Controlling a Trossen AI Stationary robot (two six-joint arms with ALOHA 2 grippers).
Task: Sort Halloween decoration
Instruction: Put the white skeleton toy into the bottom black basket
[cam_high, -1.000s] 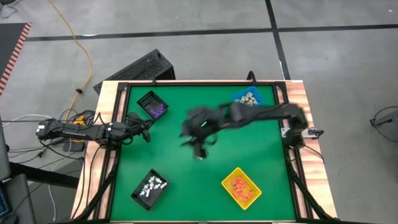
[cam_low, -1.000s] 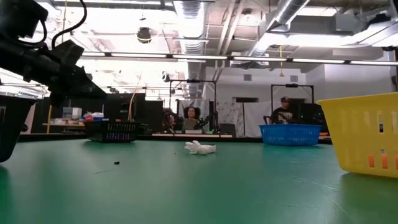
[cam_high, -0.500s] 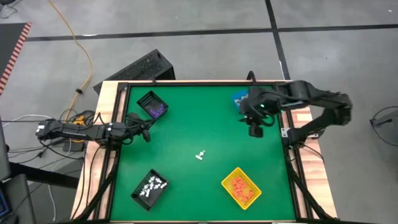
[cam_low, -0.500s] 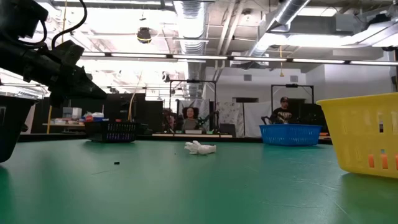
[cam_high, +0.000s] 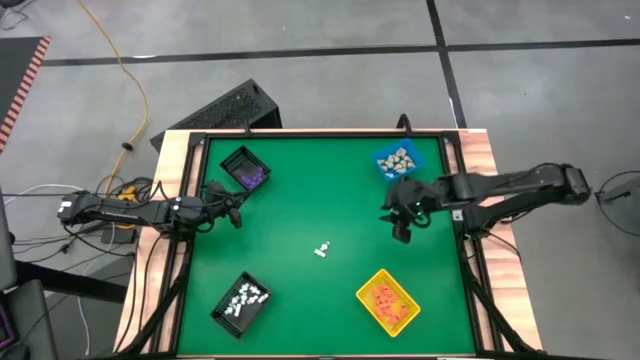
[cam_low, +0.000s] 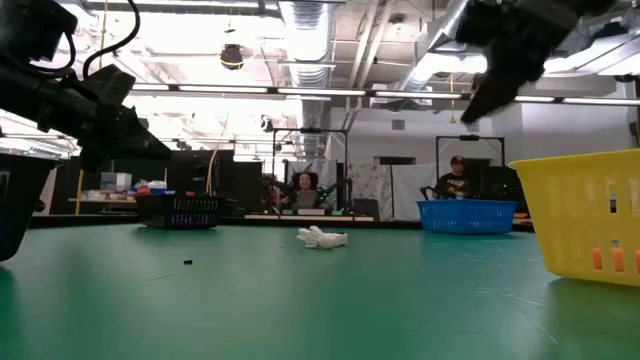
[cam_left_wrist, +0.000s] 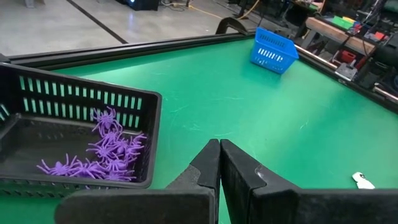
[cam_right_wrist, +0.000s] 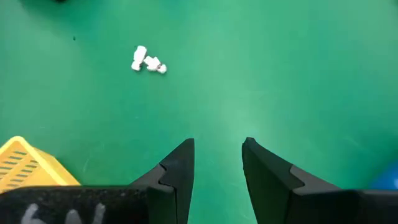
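Observation:
Two small white Halloween decorations lie close together on the green mat near the table's middle, also seen in the low view (cam_low: 322, 238) and the right wrist view (cam_right_wrist: 148, 62). My right gripper (cam_high: 402, 232) hangs open and empty above the mat, right of those pieces and between the blue bin (cam_high: 398, 160) and the yellow bin (cam_high: 388, 302). Its fingers (cam_right_wrist: 177, 168) slant down toward the mat. My left gripper (cam_left_wrist: 219, 152) waits shut at the table's left edge (cam_high: 236, 218), beside the black bin of purple spiders (cam_left_wrist: 81, 143).
Four bins stand near the corners. A black one with purple spiders (cam_high: 245, 170) is far left and a black one with white pieces (cam_high: 242, 302) is near left. The blue one holds beige pieces and the yellow one orange pieces. Bare green mat (cam_high: 320, 190) lies between them.
My right gripper has drawn back from above the white pieces at the table's middle toward the right edge, passing near the blue bin, and has come lower. The white pieces have stayed where they lay.

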